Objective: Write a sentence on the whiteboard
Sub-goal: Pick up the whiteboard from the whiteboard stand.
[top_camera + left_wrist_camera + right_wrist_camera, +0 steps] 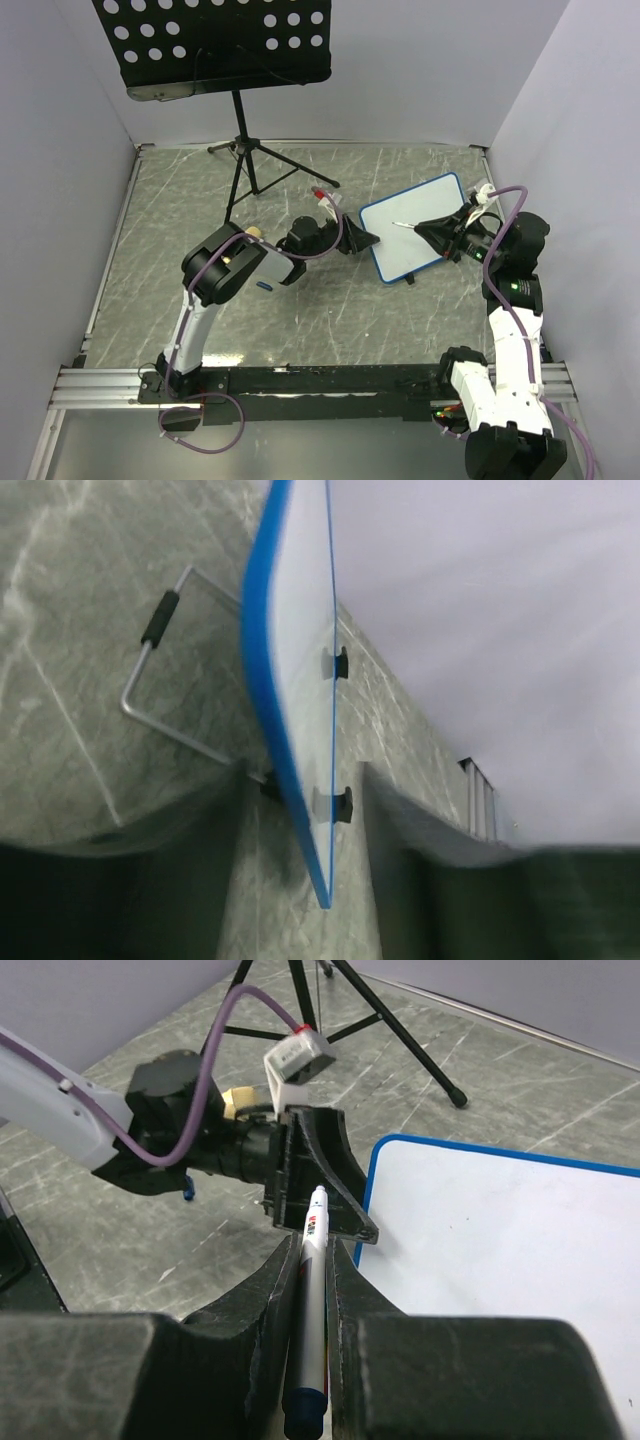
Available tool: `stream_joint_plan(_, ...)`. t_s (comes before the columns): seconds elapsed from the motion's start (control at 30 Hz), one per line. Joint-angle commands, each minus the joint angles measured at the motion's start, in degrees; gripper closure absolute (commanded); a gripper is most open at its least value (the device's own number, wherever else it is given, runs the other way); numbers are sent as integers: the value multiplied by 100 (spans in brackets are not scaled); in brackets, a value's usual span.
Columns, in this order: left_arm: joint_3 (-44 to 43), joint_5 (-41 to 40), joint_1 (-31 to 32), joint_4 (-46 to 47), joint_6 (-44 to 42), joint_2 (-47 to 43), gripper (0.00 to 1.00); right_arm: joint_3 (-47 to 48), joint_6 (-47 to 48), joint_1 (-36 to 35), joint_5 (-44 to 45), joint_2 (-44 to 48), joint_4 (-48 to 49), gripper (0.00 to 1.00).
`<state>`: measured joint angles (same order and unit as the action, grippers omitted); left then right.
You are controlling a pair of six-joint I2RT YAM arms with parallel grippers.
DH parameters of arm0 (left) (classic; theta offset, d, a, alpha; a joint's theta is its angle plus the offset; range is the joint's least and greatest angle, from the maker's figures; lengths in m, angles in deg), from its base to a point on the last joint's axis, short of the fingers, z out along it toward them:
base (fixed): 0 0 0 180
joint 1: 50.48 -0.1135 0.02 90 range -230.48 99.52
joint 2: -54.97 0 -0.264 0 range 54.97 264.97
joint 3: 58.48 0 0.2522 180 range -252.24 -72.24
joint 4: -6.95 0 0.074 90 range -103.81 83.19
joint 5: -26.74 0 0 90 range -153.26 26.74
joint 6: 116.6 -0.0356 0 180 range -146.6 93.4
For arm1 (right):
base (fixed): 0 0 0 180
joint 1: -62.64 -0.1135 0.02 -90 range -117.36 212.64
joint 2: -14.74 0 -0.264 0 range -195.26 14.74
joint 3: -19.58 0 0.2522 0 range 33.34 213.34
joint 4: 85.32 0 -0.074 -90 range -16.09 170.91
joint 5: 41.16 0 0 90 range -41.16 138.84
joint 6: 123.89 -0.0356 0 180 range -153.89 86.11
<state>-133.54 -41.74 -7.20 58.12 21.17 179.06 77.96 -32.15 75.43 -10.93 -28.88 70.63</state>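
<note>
Clamped between the 2 fingers of the right end effector, a white marker with a dark blue rear end is seen pointing away from the right wrist camera toward the left part of the whiteboard. From above, its tip is placed over the board's left half. Whether it touches the surface, or whether a cap is fitted, cannot be told.

The whiteboard is stood at a tilt near the right edge of the tabletop, roughly midway between the near and far edges and turned toward the near edge, slightly to the right. It is propped from behind on a wire prop. Its left edge is straddled by the left end effector. In the left wrist view, tabletop is visible between each jaw and the board, so this end effector is judged to be released rather than clenched.

No marker stroke is visible on the white surface in either the overhead or the right wrist view, so the sentence is judged not yet begun. What appears done is the preparation: the marker is grasped, the board is upright and the tip is brought to it. All of the writing is left.

Near the far edge, a black perforated music stand is set on its tripod, well apart from the board.
</note>
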Motion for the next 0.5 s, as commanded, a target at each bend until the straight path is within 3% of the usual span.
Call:
stream_joint_plan(0.0,-251,194,-22,494,337,194,65,-24,-7,56,-202,46,290,100)
stream_joint_plan(0.03,-295,273,-48,625,391,220,78,-24,-15,56,-228,46,299,100)
stream_joint_plan(0.13,-286,379,-75,767,470,238,98,-24,2,56,-255,29,273,100)
stream_joint_plan(0.33,-225,660,-171,1303,575,-7,99,-41,2,83,-307,20,281,100)
stream_joint_plan(0.47,-304,775,-215,1102,488,-446,99,-41,11,100,-378,37,290,100)
